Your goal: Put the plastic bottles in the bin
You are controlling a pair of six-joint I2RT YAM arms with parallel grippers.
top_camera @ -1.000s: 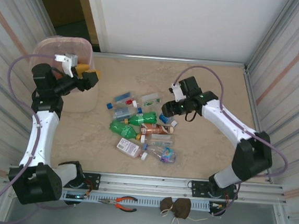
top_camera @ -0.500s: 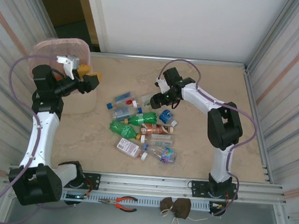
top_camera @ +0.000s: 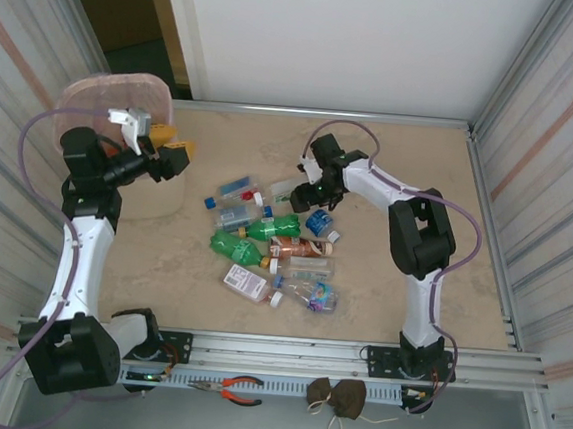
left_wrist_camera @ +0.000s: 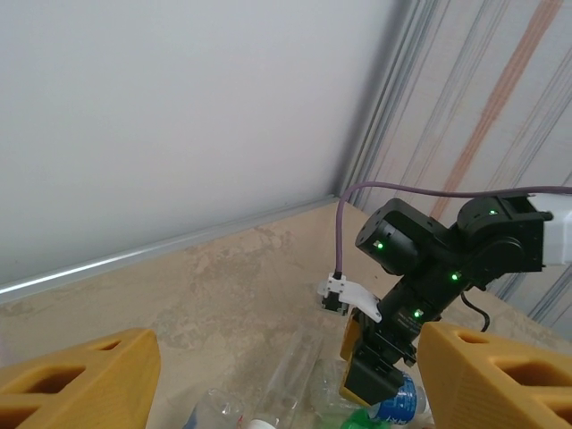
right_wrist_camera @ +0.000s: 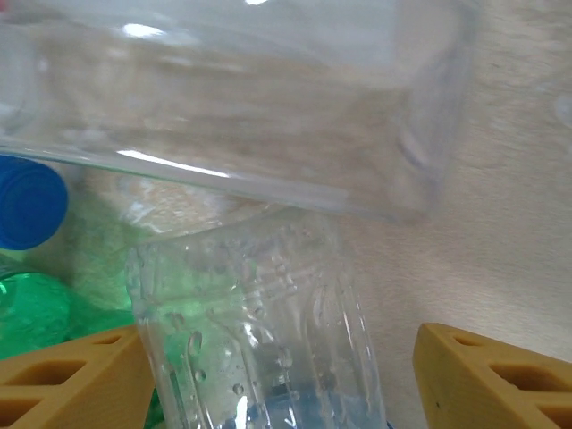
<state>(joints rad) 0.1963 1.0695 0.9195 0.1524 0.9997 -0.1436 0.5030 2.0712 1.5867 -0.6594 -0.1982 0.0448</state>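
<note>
**Count**
- Plastic bottles [top_camera: 274, 239]: one loose pile at the centre of the worktop [top_camera: 421, 166]. About ten can be made out from above, but overlap prevents an exact total.
  - Two are green bottles [top_camera: 232, 245].
  - One is an orange-brown bottle [top_camera: 299, 246].
  - The rest are clear, with blue, pink or purple labels.
- Bin [top_camera: 117, 81]: one, at the far-left corner of the worktop against the left wall, well apart from the pile.

**Fingers**
- Left fingers [left_wrist_camera: 80, 380]: spread, with nothing between them. They hang at the bin's right side.
- Right fingers [right_wrist_camera: 496, 380]: spread and low over the pile's far edge, one on each side of a clear bottle [right_wrist_camera: 259, 340].
  - One finger stands apart from the bottle. Contact on the other side cannot be told.

**Obstructions at the right fingers**
- A squared clear bottle [right_wrist_camera: 232, 107] lies across just beyond the fingers.
- A blue cap [right_wrist_camera: 27, 201] and green plastic crowd one side.

**Surroundings**
- One pair of pliers [top_camera: 231, 388] with orange handles lies on the front ledge.
- One brown cloth item [top_camera: 339, 398] lies beside the pliers.
- Corrugated walls flank both sides.
</note>
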